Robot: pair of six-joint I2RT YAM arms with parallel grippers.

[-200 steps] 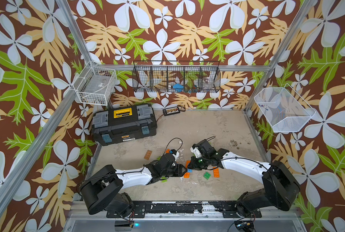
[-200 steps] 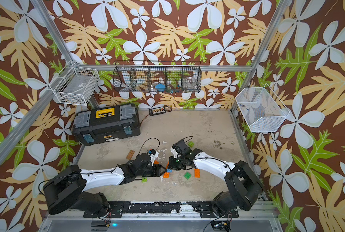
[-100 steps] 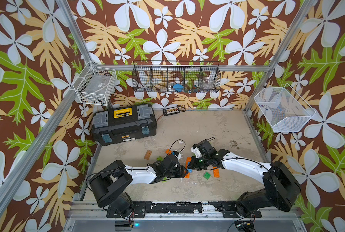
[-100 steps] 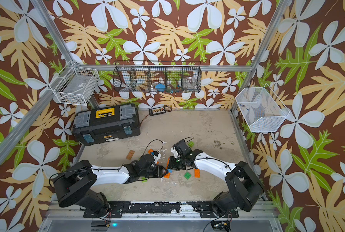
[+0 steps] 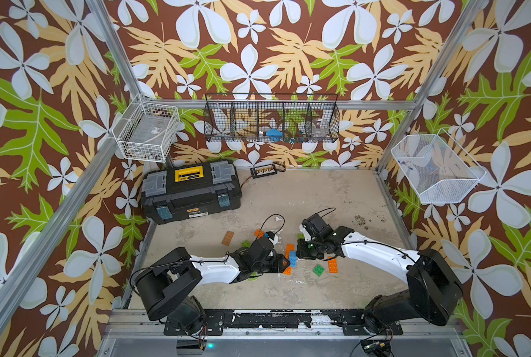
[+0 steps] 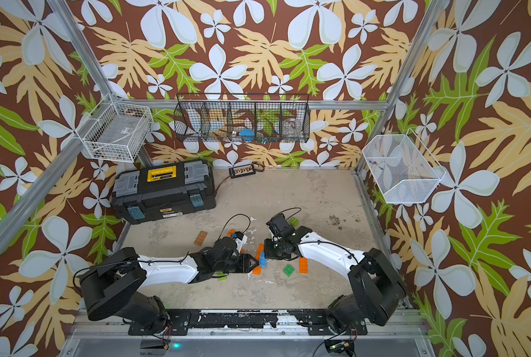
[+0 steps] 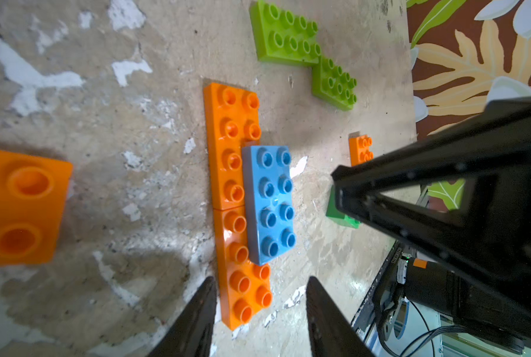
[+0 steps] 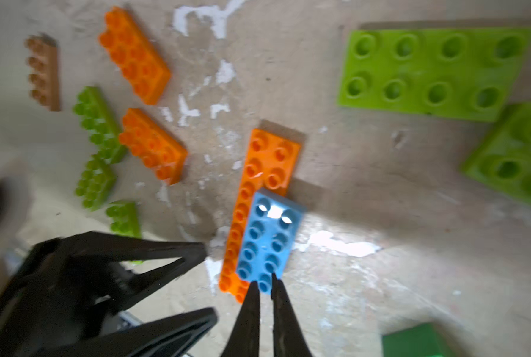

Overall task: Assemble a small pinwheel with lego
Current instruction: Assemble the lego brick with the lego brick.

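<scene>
Two orange lego bricks [image 7: 227,145] [image 7: 245,287] lie end to end on the floor, and a blue brick [image 7: 270,204] sits across their joint. In both top views the blue brick [image 5: 293,258] [image 6: 262,262] lies between my two arms. My left gripper [image 7: 261,279] is open and straddles the end of the nearer orange brick, one finger close against its side. My right gripper [image 8: 265,282] is shut, with its tips over the near end of the blue brick [image 8: 269,238]. Whether those tips touch the brick I cannot tell.
Loose lego lies around: lime bricks [image 8: 434,74] [image 8: 514,154], orange bricks [image 8: 134,55] [image 8: 153,145], a brown one [image 5: 227,238], a green square [image 5: 318,269] and an orange brick [image 5: 332,265]. A black toolbox [image 5: 191,191] stands at the back left. Wire baskets hang on the walls.
My left arm's elbow has swung to the right while its gripper stays by the orange bricks. The right arm has barely moved.
</scene>
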